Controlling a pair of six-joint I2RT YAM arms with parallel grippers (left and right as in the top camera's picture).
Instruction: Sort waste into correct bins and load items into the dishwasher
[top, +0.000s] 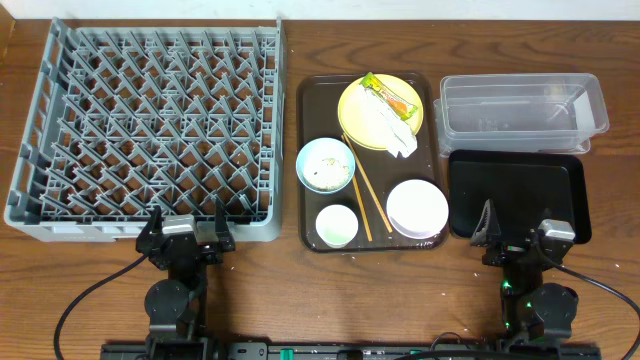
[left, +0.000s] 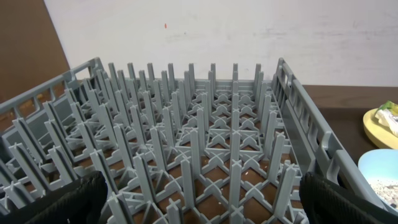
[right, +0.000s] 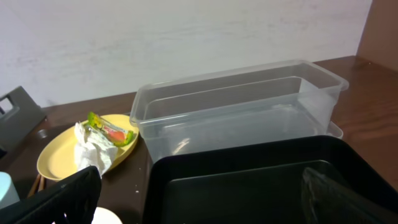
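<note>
Brown tray (top: 312, 110), table centre: chopsticks (top: 358, 190), 2, long axis diagonal, far-left to near-right; light blue bowl (top: 326, 165), 1; white bowl (top: 417, 208), 1; cup (top: 336, 225), 1; yellow plate (top: 356, 112), 1, bearing wrapper (top: 390, 97) and napkin (top: 395, 132). Left end effector (top: 187, 218), right end effector (top: 516, 228): both released, empty.

Grey rack (top: 140, 228); yellow plate (top: 354, 110); light blue bowl (top: 301, 165); black tray (top: 515, 190); orange-and-green wrapper (top: 390, 97); clear tub (top: 520, 105).
</note>
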